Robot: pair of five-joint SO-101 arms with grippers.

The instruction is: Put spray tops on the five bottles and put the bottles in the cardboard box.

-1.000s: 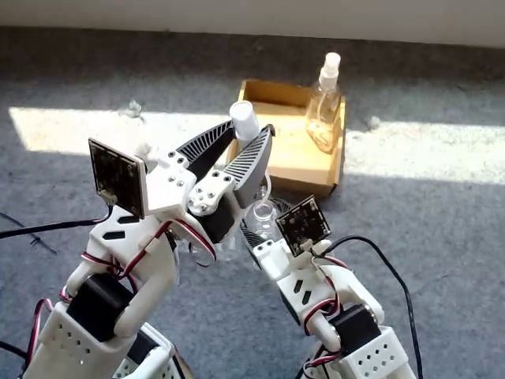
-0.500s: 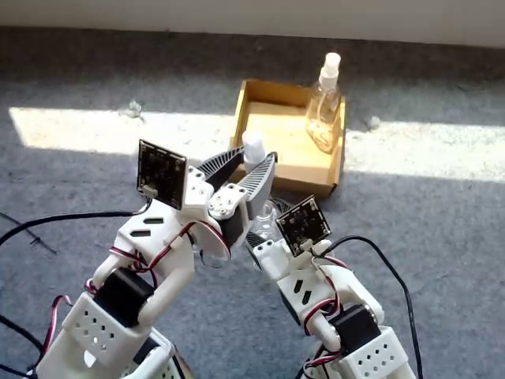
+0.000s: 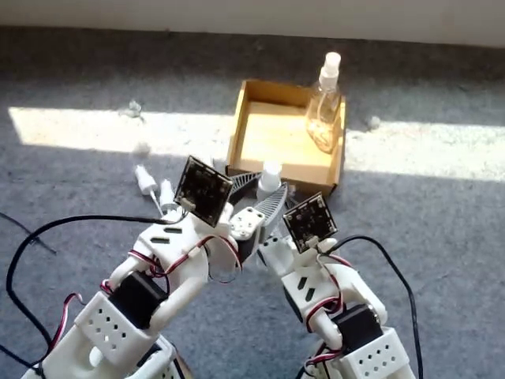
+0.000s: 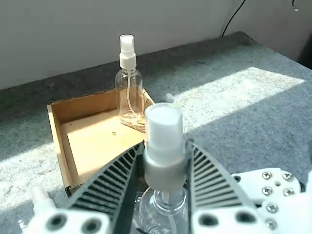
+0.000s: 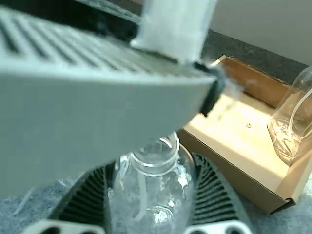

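The left hand (image 4: 165,155) is closed on a white plastic spray top (image 4: 164,129), its two ribbed grey fingers (image 4: 113,183) pressing the collar from either side and holding the top upright. Directly under it stands a clear plastic bottle (image 5: 151,192) with an open neck. The right hand (image 5: 153,168) grips this bottle around its shoulder, a ribbed finger on each side. The spray top hangs above the bottle's mouth and is not seated on it. Both hands meet just in front of the near wall of a shallow brown cardboard box (image 3: 276,138) that rests on the grey carpeted bench (image 3: 442,237). Inside the box, at its far right side, a second clear bottle with a white spray top (image 3: 323,114) stands upright. Two loose white spray tops (image 3: 146,178) lie on the carpet beside the left arm, apart from the box. A band of sunlight crosses the carpet and the box.
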